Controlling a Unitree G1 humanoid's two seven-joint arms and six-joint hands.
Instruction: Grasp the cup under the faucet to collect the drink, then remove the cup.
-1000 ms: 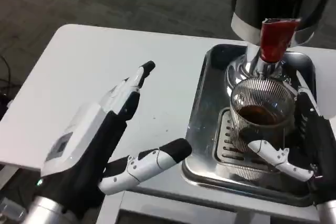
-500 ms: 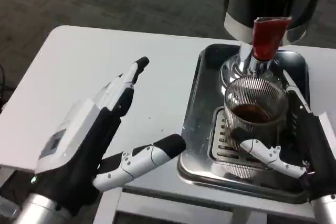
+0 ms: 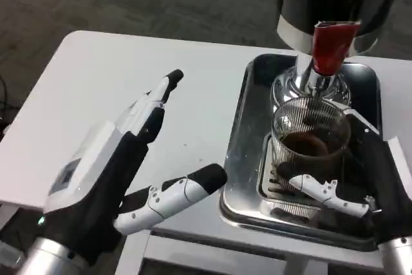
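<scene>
Drink is already in the cup (image 3: pixel 311 134), which stands on the tray (image 3: pixel 243 159) under the faucet (image 3: pixel 333 47). Right hand (image 3: pixel 360 191) is closing on it; left hand (image 3: pixel 119 165) waits beside the tray, fingers apart. Removing the cup remains.

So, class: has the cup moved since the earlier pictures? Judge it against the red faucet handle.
No. The cup, with the right hand closing on it, still sits in about the same spot relative to the red faucet handle, over the tray.

One cup (image 3: pixel 311 134), one faucet (image 3: pixel 331 46), one tray (image 3: pixel 241 152), one table (image 3: pixel 96 94), two hands: left hand (image 3: pixel 122 165), right hand (image 3: pixel 360 185).
</scene>
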